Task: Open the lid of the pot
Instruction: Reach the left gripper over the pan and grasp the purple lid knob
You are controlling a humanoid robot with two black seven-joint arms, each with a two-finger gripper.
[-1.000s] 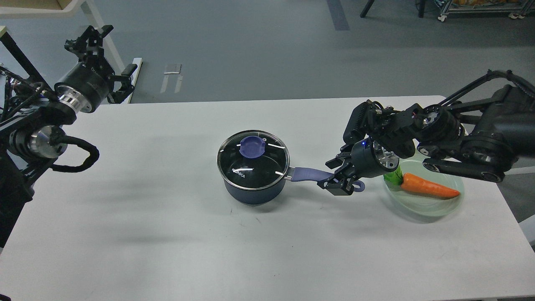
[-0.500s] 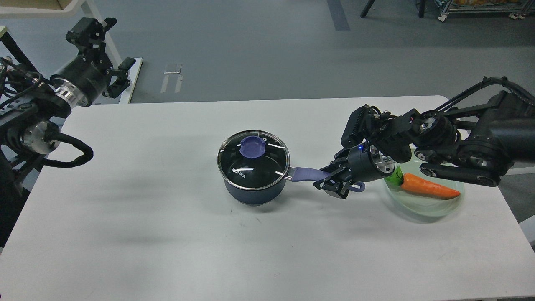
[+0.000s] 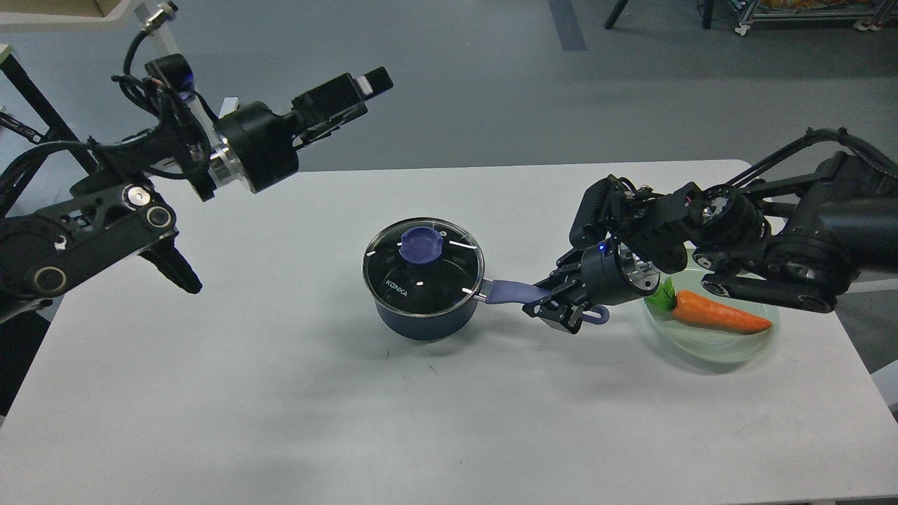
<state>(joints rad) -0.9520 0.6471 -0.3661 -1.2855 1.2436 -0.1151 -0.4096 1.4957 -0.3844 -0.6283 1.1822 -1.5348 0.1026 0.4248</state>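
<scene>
A dark blue pot (image 3: 421,319) stands mid-table with its glass lid (image 3: 435,280) on, topped by a blue knob (image 3: 419,246). Its blue handle (image 3: 508,291) points right. My right gripper (image 3: 554,305) is closed around the far end of that handle, low over the table. My left gripper (image 3: 351,90) hangs in the air above the table's back edge, up and to the left of the pot, well apart from the lid. Its fingers point right and overlap, so I cannot tell their gap.
A pale green plate (image 3: 708,347) with an orange carrot (image 3: 719,314) sits at the right, partly under my right wrist. The white table (image 3: 280,393) ends close to the plate on the right.
My left arm has swung in from the far left, bringing its gripper toward the pot. My right gripper has closed in on the handle and nudged slightly left.
</scene>
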